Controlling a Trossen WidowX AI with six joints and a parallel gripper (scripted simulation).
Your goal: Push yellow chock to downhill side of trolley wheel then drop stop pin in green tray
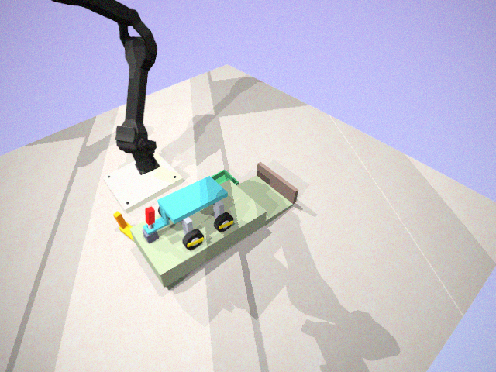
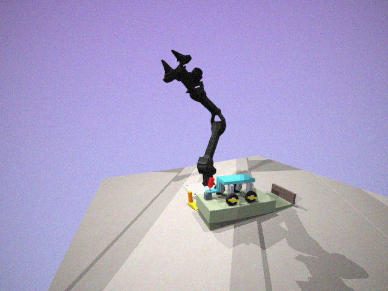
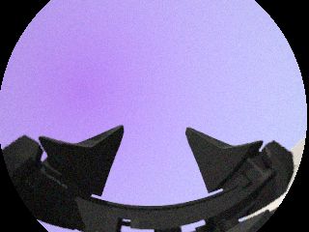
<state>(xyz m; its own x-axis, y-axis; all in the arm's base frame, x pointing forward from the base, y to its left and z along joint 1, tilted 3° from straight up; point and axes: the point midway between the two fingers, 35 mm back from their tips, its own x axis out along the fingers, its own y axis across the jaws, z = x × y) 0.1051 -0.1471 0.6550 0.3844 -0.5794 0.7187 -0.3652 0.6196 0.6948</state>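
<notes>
Gripper out of top view (cut off by edge), chock's black base (image 1: 126, 231) (image 2: 193, 205) too small to tellGripper (image 2: 167, 54) (image 3: 154, 129) cut off in top view (arm runs past edge), tray (image 1: 225, 176) partly hidden behind trolley (image 1: 192, 198) (image 2: 235, 179), approx

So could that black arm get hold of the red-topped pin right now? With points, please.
Probably yes, though it must swing down first: the open gripper (image 2: 167, 54) (image 3: 154, 130) points up and away. The pin's red head (image 1: 149, 215) (image 2: 211, 182) stands clear above the blue trolley's (image 1: 192, 198) (image 2: 235, 179) tongue, with nothing over it.

In the top view, you see a brownish end board (image 1: 277, 183) (image 2: 283, 193) right of centre; in the exterior view, it stands at lower right.
</notes>
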